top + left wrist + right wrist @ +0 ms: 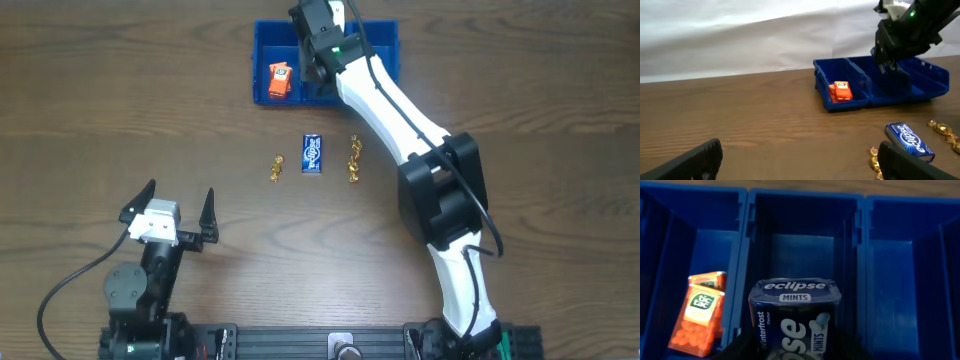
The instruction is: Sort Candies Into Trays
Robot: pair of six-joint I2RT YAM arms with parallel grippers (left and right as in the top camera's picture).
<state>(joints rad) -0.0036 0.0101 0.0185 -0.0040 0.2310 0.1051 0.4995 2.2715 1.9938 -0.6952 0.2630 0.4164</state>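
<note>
The blue three-compartment tray [380, 45] stands at the back of the table. Two orange candy boxes [280, 80] lie in its left compartment. My right gripper [316, 66] hangs over the middle compartment, shut on a dark blue mint box [795, 315], with the orange boxes [700, 312] one compartment over. Another blue mint box [312, 153] lies flat on the wood in front of the tray, between a small gold candy [277, 168] and a longer gold candy cluster [354, 158]. My left gripper [170, 205] stands open and empty near the front left, far from the candies.
The left wrist view looks across the bare wood to the tray [880, 82], the right gripper [895, 50] and the loose mint box [908, 141]. A pale wall stands behind the table. The tray's right compartment [900, 280] holds nothing.
</note>
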